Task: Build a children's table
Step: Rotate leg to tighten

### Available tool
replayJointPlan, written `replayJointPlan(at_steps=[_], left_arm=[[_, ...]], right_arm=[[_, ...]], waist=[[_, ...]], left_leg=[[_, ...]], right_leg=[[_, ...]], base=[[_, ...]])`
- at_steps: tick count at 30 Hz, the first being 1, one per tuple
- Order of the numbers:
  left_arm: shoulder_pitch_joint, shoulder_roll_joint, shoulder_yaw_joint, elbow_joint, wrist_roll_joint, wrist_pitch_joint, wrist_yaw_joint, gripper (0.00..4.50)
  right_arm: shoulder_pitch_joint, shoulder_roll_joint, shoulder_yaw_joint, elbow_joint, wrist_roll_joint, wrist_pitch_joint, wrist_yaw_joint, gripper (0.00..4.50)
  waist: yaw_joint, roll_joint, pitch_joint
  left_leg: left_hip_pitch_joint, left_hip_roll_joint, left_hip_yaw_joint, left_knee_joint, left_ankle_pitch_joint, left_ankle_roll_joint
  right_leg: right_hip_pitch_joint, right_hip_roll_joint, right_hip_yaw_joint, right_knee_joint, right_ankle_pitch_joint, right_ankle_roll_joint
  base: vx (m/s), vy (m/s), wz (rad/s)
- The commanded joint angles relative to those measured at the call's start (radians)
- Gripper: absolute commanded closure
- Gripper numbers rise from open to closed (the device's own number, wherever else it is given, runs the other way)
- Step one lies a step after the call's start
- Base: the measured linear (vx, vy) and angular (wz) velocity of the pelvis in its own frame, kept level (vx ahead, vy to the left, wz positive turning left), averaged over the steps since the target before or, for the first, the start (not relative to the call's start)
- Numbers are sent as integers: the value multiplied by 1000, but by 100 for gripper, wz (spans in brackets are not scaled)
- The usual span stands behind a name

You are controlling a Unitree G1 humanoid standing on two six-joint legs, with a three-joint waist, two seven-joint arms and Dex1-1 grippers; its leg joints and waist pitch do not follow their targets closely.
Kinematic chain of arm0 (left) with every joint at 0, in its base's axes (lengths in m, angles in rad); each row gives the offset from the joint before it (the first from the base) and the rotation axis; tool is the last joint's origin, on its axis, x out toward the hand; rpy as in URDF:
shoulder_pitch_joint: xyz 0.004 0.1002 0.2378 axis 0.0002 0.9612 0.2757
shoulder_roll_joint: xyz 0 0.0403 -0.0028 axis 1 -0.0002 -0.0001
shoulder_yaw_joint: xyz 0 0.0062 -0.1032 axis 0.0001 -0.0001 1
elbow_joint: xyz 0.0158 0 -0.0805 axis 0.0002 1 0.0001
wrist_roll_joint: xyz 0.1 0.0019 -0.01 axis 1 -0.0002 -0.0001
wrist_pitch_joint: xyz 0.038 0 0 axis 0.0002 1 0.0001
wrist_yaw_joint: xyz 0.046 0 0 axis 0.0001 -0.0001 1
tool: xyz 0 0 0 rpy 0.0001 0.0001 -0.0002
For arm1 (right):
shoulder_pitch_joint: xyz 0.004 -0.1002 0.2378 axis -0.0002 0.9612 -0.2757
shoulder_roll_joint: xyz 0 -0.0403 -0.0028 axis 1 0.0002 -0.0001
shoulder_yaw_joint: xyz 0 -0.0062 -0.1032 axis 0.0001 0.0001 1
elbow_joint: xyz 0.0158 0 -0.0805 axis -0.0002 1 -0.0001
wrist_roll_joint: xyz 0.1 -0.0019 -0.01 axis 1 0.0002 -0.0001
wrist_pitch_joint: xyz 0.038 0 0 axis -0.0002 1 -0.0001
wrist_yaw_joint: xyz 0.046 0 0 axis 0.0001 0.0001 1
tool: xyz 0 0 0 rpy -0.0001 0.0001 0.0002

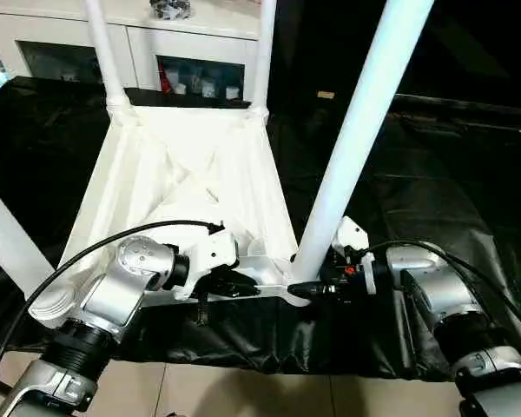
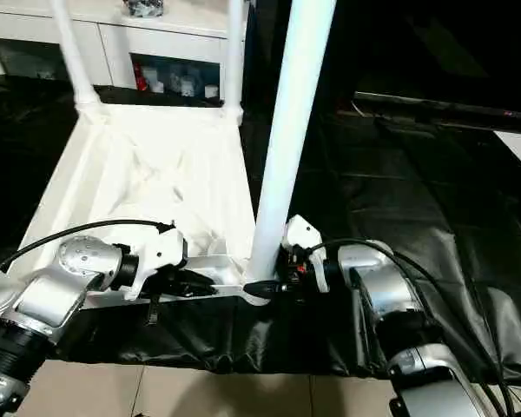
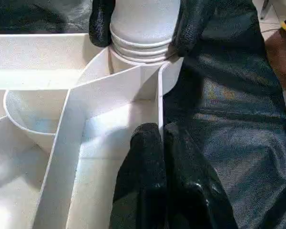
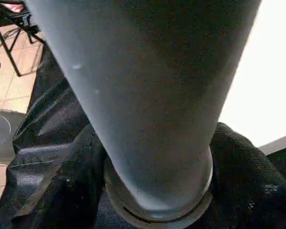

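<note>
- Left eye view: tabletop (image 1: pixel 187 187), white plastic, lies underside up on the black-covered worktop (image 1: pixel 434 174), so its corner sockets face upward for the legs. Two far legs (image 1: pixel 106 52) stand in the corners at 11 and 12 o'clock; the near leg (image 1: pixel 360 130) rises steeply from the corner socket at 6 o'clock. Left hand (image 1: pixel 273 289) reaches in level from 8 o'clock along the near rim, forearm low. It is probably steadying the top while the leg is seated.
- Right eye view: right hand (image 2: pixel 262 287) comes in level from 4 o'clock to the base of the near leg, wrist bent inward, silver forearm lying across the worktop's front edge.
- Left wrist view: left fingers (image 3: pixel 148 181) are pressed together, pinched on the thin upright rim wall (image 3: pixel 159 102) just short of the socket (image 3: pixel 140 59). The right hand's black fingers (image 3: pixel 101 21) flank the leg's ringed foot on both sides, wide apart and holding that leg.
- Right wrist view: leg base seen close, seated in its collar (image 4: pixel 157 212), evidently held upright for pressing home.
</note>
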Motion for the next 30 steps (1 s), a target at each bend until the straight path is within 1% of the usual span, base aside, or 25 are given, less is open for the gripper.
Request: replayJointPlan(at_steps=[1, 3, 4, 5, 6, 7, 8, 9, 10, 11, 12, 13, 15, 17, 18, 19, 20, 21, 22, 23, 25, 27, 28, 29, 30], left_arm=[[-23, -42, -22, -21, -14, -34, 42, 450], [-23, -49, -14, -17, -7, -33, 64, 450], [-25, -63, -4, -12, 1, -26, 98, 450], [-25, -63, -4, -12, 1, -26, 98, 450], [-27, -72, 0, -8, 5, -22, 119, 450], [-34, -102, 7, -2, 18, -9, 179, 450], [-34, -102, 7, -2, 18, -9, 179, 450], [-38, -121, 9, -2, 22, 0, 207, 450], [-42, -143, 9, -3, 26, 11, 236, 450], [-47, -172, 3, -5, 34, 34, 270, 450], [-48, -182, 1, -6, 38, 42, 281, 450], [-55, -217, -6, -4, 52, 67, 327, 450], [-61, -249, -14, 0, 65, 92, 368, 450], [-63, -267, -20, 0, 71, 104, 387, 450], [-65, -294, -27, 3, 82, 120, 414, 450], [-66, -302, -29, 3, 86, 123, 420, 450], [-67, -306, -31, 5, 89, 123, 423, 450], [-66, -308, -32, 3, 92, 123, 424, 450], [-65, -304, -32, -2, 88, 122, 415, 450], [-64, -300, -30, -6, 88, 123, 412, 450], [-60, -282, -25, -9, 86, 114, 400, 450], [-56, -256, -19, -9, 75, 88, 373, 450], [-51, -242, -17, -14, 64, 77, 350, 450], [-48, -236, -17, -18, 58, 77, 338, 450], [-43, -214, -20, -23, 49, 66, 306, 450]], right_arm=[[28, 40, 68, -29, -6, -9, 20, 171], [33, 51, 57, -26, -10, -12, -10, 176], [35, 70, 41, -14, -18, -23, -71, 176], [35, 70, 41, -14, -18, -23, -71, 179], [34, 84, 31, -4, -22, -29, -113, 180], [23, 126, -3, 34, -33, -27, -246, 180], [23, 126, -3, 34, -33, -27, -246, 181], [17, 149, -19, 54, -38, -26, -314, 181], [11, 175, -37, 74, -40, -26, -384, 183], [0, 212, -61, 101, -37, -20, -472, 183], [-4, 225, -70, 111, -35, -18, -503, 183], [-20, 266, -97, 143, -30, -10, -606, 184], [-39, 304, -126, 173, -26, -1, -703, 184], [-50, 325, -138, 188, -24, 2, -751, 185], [-70, 358, -144, 215, -40, -12, -827, 185], [-77, 368, -142, 225, -51, -22, -854, 185], [-83, 375, -138, 230, -60, -32, -867, 185], [-86, 381, -135, 231, -63, -45, -865, 185], [-86, 383, -133, 222, -54, -50, -831, 129], [-86, 385, -138, 217, -46, -56, -809, 115], [-84, 374, -142, 204, -29, -51, -757, 112], [-74, 339, -121, 181, -39, -56, -706, 86], [-69, 319, -109, 169, -41, -59, -675, 74], [-67, 312, -108, 164, -37, -55, -661, 69], [-61, 287, -102, 151, -34, -53, -625, 69]], waist=[[-3, 8, -62], [-3, 7, -63], [-4, 2, -61], [-4, 4, -60], [-7, 6, -57], [-13, 2, -56], [-14, 3, -55], [-17, 3, -55], [-18, 5, -55], [-25, 2, -55], [-32, 5, -55], [-40, 10, -55], [-44, 8, -58], [-45, 9, -60], [-44, 19, -61], [-47, 16, -60], [-48, 18, -63], [-49, 17, -65], [-49, 17, -66], [-50, 16, -66], [-48, 15, -66], [-45, 16, -67], [-44, 15, -67], [-43, 15, -67], [-44, 19, -67]], left_leg=[[5, 15, 6, -68, -214, 38], [4, 15, 6, -68, -210, 39], [3, 14, 7, -68, -216, 38], [3, 14, 6, -69, -219, 34], [4, 13, 3, -72, -246, 25], [4, 13, 2, -72, -265, 14], [5, 13, 1, -74, -274, 8], [8, 11, -1, -73, -292, 0], [9, 11, -2, -73, -296, -2], [3, 9, -4, -74, -300, -6], [1, 8, -6, -75, -304, -11], [0, 8, -8, -75, -313, -16], [-2, 4, -10, -74, -309, -16], [0, 4, -7, -70, -304, -6], [2, 6, -6, -71, -304, -4], [1, 6, -5, -72, -306, -4], [-2, 5, -6, -72, -300, -5], [-2, 5, -4, -71, -287, -1], [-1, 6, -1, -69, -280, 8], [-1, 6, 0, -70, -274, 12], [-2, 7, 3, -69, -250, 26], [-2, 6, 4, -69, -244, 32], [-5, 6, 4, -68, -228, 39], [-5, 7, 4, -68, -221, 40], [-3, 8, 5, -68, -216, 42]], right_leg=[[53, -65, 43, -65, -292, -188], [53, -65, 43, -63, -284, -189], [52, -65, 43, -66, -298, -185], [52, -66, 43, -66, -310, -181], [50, -66, 41, -72, -366, -165], [48, -66, 40, -75, -404, -152], [46, -67, 40, -78, -427, -144], [45, -69, 38, -84, -474, -126], [44, -69, 38, -86, -487, -121], [46, -68, 36, -88, -505, -108], [46, -69, 34, -90, -525, -98], [45, -68, 34, -93, -529, -94], [47, -68, 31, -92, -532, -87], [43, -66, 33, -93, -504, -93], [41, -66, 35, -90, -467, -108], [39, -63, 35, -89, -450, -115], [45, -63, 35, -82, -416, -128], [45, -62, 36, -79, -372, -140], [46, -60, 38, -77, -336, -154], [47, -60, 39, -75, -321, -160], [49, -61, 40, -72, -282, -178], [52, -61, 40, -71, -279, -182], [56, -61, 40, -71, -278, -178], [56, -61, 40, -70, -272, -180], [54, -61, 41, -70, -264, -186]], base=[[0, 0, 0], [0, 0, 0], [0, 0, 0], [0, 0, 0], [0, 0, 0], [0, 0, 0], [0, 0, 0], [0, 0, 0], [0, 0, 0], [0, 0, 0], [0, 0, 0], [0, 0, 0], [0, 0, 0], [0, 0, 0], [0, 0, 0], [0, 0, 0], [0, 0, 0], [0, 0, 0], [0, 0, 0], [0, 0, 0], [0, 0, 0], [0, 0, 0], [0, 0, 0], [0, 0, 0], [0, 0, 0]])
